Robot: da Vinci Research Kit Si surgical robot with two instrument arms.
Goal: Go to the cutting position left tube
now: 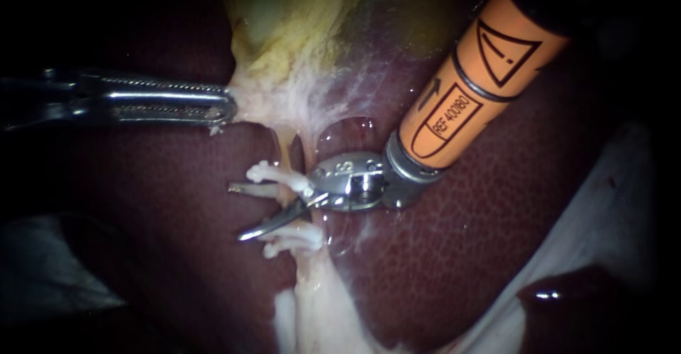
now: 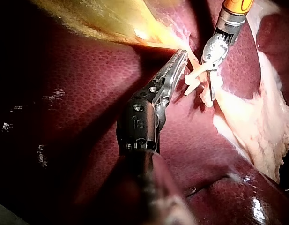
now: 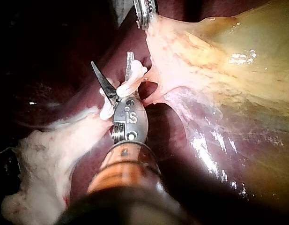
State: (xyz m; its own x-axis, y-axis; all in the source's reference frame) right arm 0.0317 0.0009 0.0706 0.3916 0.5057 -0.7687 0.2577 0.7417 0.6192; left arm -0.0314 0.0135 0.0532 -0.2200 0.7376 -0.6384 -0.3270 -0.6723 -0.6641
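Reaching in from the upper right on an orange-sleeved shaft, my right instrument (image 1: 236,212) ends in two slim blades, and these jaws stand apart in a narrow V with nothing gripped. One blade points across the liver at the level of the upper clip (image 1: 277,175). The other angles down toward the lower clip (image 1: 298,237). Both clips are white and sit across the same tube (image 1: 286,145), one above the other. The short stretch of tube between them lies just ahead of the blades' hinge. The right wrist view shows the upper clip lying right against the root of the blades, but I cannot tell whether either blade touches the tube itself.

The tube runs down from the pale tissue (image 1: 277,102) at the foot of the gallbladder (image 1: 298,20), past a small dark window beside it, and merges below the lower clip into a thick white band of fat (image 1: 319,304). Crowding the blades are the two clips and the webby membrane spread above the hinge.

My left instrument (image 1: 230,109) comes in level from the left, well above the blades. Its long, ridged jaws are closed on the edge of the pale tissue and hold it taut toward that side.

Dark red, pebbled liver (image 1: 461,240) lies under and around everything. The orange sleeve carries black printing.
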